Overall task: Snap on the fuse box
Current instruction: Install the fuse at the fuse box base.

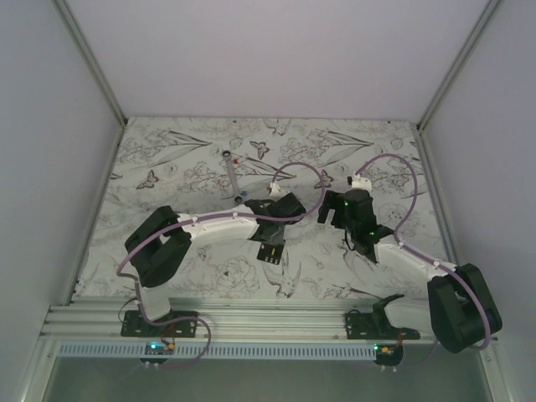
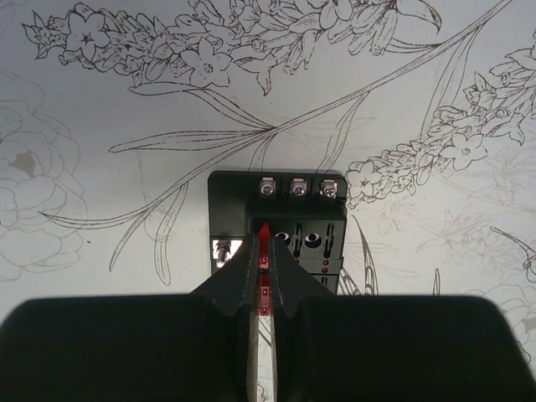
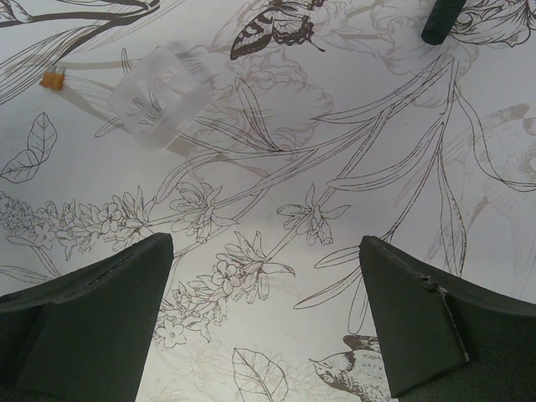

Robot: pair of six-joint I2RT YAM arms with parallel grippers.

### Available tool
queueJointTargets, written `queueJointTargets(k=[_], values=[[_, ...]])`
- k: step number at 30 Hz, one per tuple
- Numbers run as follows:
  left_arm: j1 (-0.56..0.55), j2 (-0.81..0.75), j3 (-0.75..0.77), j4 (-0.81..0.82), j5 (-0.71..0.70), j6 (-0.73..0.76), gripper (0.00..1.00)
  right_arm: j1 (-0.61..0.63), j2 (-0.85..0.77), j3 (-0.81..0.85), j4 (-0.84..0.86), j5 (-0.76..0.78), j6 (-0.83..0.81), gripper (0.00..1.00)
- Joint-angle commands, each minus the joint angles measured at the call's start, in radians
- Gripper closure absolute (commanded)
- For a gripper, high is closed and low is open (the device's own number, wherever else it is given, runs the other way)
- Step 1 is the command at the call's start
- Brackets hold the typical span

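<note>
The fuse box (image 2: 289,205) is a small black block with three screws along its far edge, lying flat on the flower-printed table; from above the fuse box (image 1: 270,252) lies just in front of the left arm's wrist. My left gripper (image 2: 264,251) is directly over its left side and shut on a thin red fuse (image 2: 265,236), whose tip points into the box face. My right gripper (image 3: 264,243) hangs open over bare table to the right of the box, with nothing between its fingers. The same right gripper (image 1: 328,211) shows from above.
A clear plastic cover (image 3: 157,96) lies ahead-left of the right gripper, with a small orange fuse (image 3: 52,79) beside it. A black stick end (image 3: 441,21) shows at the top right. A long silver tool (image 1: 233,177) lies at the back centre. Walls enclose three sides.
</note>
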Motion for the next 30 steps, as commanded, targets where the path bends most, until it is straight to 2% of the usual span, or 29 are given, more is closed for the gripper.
queueJointTargets(k=[1,9,22,30], values=[[-0.008,0.039,-0.084,-0.044,-0.024,-0.056,1.00,-0.006,-0.003,0.012,0.032,-0.001,0.000,0.00],[-0.007,0.087,-0.115,-0.046,0.013,-0.098,1.00,-0.006,0.000,0.012,0.034,-0.003,0.000,0.00],[0.070,0.184,-0.053,-0.109,0.126,-0.060,1.00,-0.006,0.004,0.013,0.031,-0.004,0.000,0.00],[0.072,0.141,-0.045,-0.249,0.076,-0.032,1.00,-0.006,0.000,0.013,0.030,-0.006,0.002,0.00]])
